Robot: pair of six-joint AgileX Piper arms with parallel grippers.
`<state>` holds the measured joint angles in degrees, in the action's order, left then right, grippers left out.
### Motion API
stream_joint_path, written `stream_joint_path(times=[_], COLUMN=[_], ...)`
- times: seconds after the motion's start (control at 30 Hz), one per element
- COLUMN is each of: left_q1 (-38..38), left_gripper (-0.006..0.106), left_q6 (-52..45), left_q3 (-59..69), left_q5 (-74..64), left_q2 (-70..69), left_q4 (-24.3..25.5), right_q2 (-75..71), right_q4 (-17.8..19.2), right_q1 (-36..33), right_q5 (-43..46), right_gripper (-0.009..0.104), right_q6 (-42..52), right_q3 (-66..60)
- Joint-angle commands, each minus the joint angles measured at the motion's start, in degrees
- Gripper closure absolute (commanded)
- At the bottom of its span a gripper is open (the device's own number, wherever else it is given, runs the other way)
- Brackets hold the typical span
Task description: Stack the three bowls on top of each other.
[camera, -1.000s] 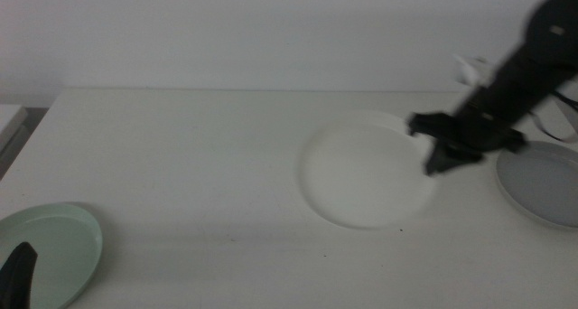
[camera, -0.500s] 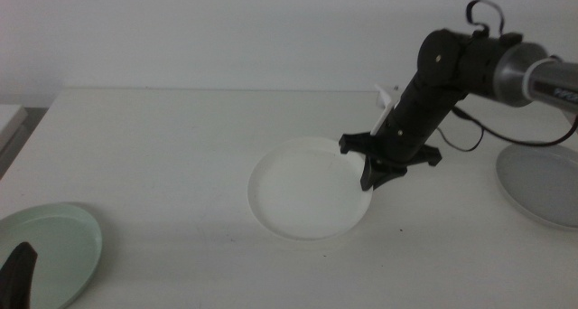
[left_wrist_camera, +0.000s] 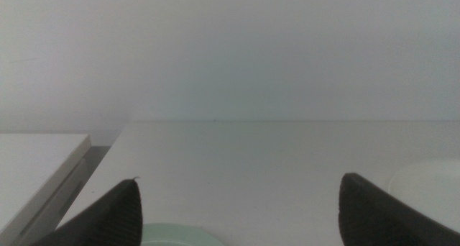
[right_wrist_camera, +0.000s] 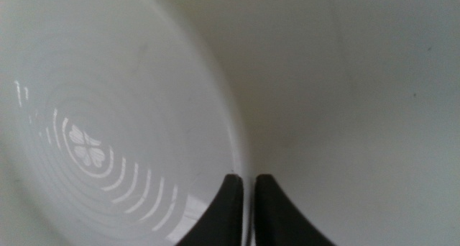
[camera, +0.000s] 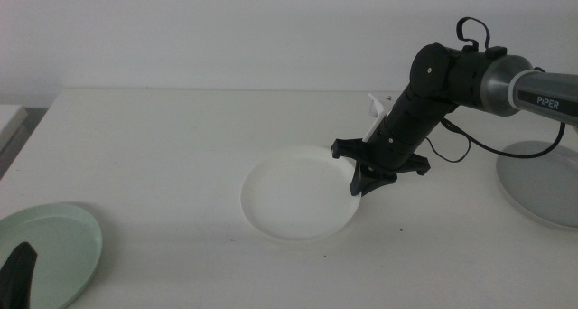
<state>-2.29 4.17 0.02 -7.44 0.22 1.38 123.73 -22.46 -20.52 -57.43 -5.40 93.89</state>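
The right gripper [camera: 361, 178] has its jaws clenched on the right rim of the white bowl [camera: 298, 193], which lies flat at centre frame, opening upward (round, so no long axis). The grey bowl [camera: 540, 181] sits at the right edge, the mint bowl [camera: 56, 250] lower left. The left gripper [camera: 16, 273] waits bottom left, jaws released.

A plain white desk [camera: 181, 155] fills the middle view. The white bowl [camera: 293, 196] lies on it near the centre. The grey bowl [camera: 542, 182] rests at three o'clock by the edge of the view, and the mint green bowl [camera: 54, 250] sits at eight o'clock, well apart.
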Motion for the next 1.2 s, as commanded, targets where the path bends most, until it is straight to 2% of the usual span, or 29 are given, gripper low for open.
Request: stream_joint_path(times=[0.0, 0.13, 0.3, 0.4, 0.53, 0.63, 0.83, 1.0, 1.17], left_q1=[-0.02, -0.02, -0.02, -0.02, -0.02, -0.02, -0.02, -0.02, -0.02], left_gripper=[0.007, 0.007, 0.007, 0.007, 0.007, 0.007, 0.007, 0.007, 0.007], left_q6=[0.21, 0.21, 0.21, 0.21, 0.21, 0.21, 0.21, 0.21, 0.21], left_q3=[-0.02, -0.02, -0.02, -0.02, -0.02, -0.02, -0.02, -0.02, -0.02], left_q5=[0.86, 0.86, 0.86, 0.86, 0.86, 0.86, 0.86, 0.86, 0.86], left_q2=[-0.22, -0.22, -0.22, -0.22, -0.22, -0.22, -0.22, -0.22, -0.22], left_q4=[0.15, 0.15, 0.15, 0.15, 0.15, 0.15, 0.15, 0.15, 0.15], right_q2=[-0.05, -0.05, -0.80, -3.53, -10.53, -17.09, -28.18, -28.91, -24.19], right_q4=[0.05, 0.05, 0.05, -0.11, 0.97, 3.34, 4.34, 4.34, 4.34], right_q1=[-0.26, -0.26, -0.05, 0.77, 4.21, 8.87, 23.02, 35.86, 43.63], right_q5=[0.31, 0.23, -0.02, -0.13, -0.13, -0.13, -0.50, -4.27, -3.64], right_gripper=[0.087, 0.064, 0.021, 0.006, 0.003, 0.003, 0.004, 0.004, 0.004], right_q6=[0.53, 0.79, 1.97, 3.94, 5.40, 7.07, 9.52, 11.16, 9.86], right_q3=[0.53, 0.53, 0.64, 0.64, 0.64, 0.64, 0.64, 0.50, 0.50])
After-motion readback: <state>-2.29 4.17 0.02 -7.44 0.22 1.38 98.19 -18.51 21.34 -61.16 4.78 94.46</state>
